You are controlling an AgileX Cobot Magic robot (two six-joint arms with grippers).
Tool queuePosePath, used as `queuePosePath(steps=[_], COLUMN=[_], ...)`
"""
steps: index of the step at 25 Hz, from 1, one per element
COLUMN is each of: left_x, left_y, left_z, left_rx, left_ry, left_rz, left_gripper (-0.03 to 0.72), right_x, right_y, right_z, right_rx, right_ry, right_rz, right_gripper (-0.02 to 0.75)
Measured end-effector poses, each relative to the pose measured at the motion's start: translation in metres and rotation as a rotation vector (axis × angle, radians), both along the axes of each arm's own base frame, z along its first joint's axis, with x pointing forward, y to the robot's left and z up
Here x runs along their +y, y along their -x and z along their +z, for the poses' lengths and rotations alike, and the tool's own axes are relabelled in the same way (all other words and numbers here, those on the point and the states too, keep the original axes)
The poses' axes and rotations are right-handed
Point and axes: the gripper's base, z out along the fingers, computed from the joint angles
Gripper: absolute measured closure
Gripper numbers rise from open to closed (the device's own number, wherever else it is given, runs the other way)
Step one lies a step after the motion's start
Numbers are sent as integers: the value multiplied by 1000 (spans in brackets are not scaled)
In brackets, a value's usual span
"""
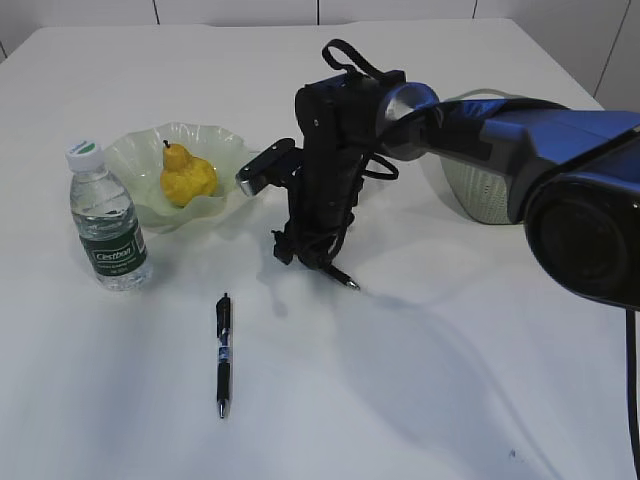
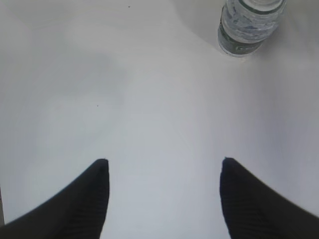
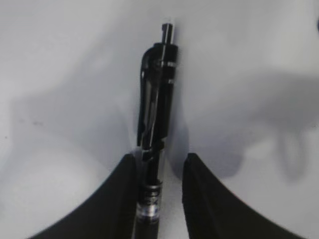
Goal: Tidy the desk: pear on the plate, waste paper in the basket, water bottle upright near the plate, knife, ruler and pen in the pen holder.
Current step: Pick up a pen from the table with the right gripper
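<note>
Right claw (image 3: 158, 164) is closing its fingers around a black pen (image 3: 157, 119); in the exterior view that pen lies at a slant on the worktop (image 1: 450, 380). Left claw (image 2: 164, 172) hangs open over bare worktop. A second pen (image 1: 223, 352) lies flat, long axis front to back, tip toward the camera.

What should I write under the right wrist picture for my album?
The right tool is closing its fingers around a black pen on the white desk.

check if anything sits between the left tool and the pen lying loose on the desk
Nothing visible does. The left tool is open over bare desk, with only the water bottle ahead. That pen lies alone on open tabletop in the exterior view.
</note>
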Motion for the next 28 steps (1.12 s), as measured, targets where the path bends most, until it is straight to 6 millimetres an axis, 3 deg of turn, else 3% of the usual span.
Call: queuePosePath(steps=[5,8,18,28], left_x=[0,0,0,0], left_y=[0,0,0,0], left_z=[0,0,0,0], left_rx=[0,0,0,0], left_ry=[0,0,0,0], left_rz=[0,0,0,0], left_gripper=[200,200,208,214], right_x=[-3,-4,0,16], right_y=[1,3,7,-1], right_z=[0,0,6,47], right_rx=[16,33,100,34], right_ry=[33,49,27,-144], right_rz=[5,32,57,23], right_gripper=[612,648,652,654])
